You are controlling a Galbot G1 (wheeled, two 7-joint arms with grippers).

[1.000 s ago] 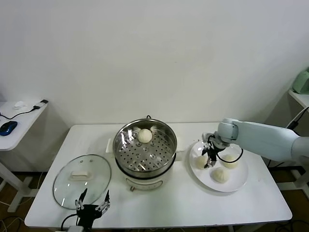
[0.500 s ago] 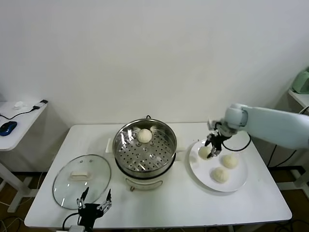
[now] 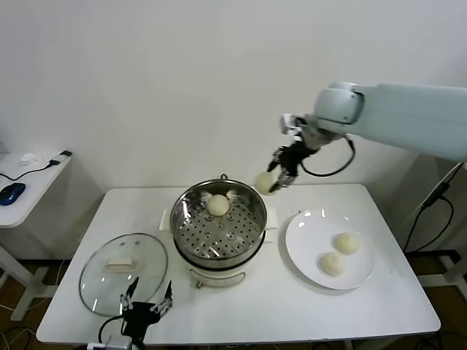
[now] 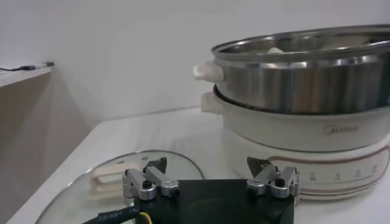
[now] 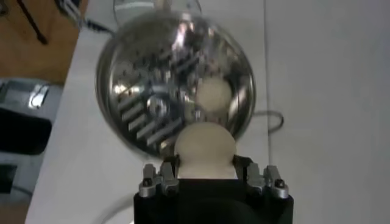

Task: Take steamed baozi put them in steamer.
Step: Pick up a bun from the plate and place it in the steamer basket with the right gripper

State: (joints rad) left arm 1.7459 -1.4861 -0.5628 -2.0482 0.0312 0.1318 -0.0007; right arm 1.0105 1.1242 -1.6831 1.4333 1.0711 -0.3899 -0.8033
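Observation:
My right gripper (image 3: 271, 177) is shut on a cream-white baozi (image 3: 264, 182) and holds it in the air above the back right rim of the steamer (image 3: 219, 226). In the right wrist view the held baozi (image 5: 205, 149) sits between the fingers, with the steamer (image 5: 152, 103) below. One baozi (image 3: 219, 204) lies on the perforated tray at the back; it also shows in the right wrist view (image 5: 213, 94). Two baozi (image 3: 346, 243) (image 3: 333, 264) lie on the white plate (image 3: 303, 240). My left gripper (image 3: 146, 305) is open, parked low at the table's front edge.
The round glass lid (image 3: 124, 271) lies flat on the table left of the steamer; it also shows in the left wrist view (image 4: 109, 182), just before the open left gripper (image 4: 210, 176). A side table with a blue mouse (image 3: 11, 192) stands at the far left.
My right gripper lifted a baozi off the plate and carried it up and left, to above the steamer's back right rim. The plate now holds two baozi. The left arm stayed put.

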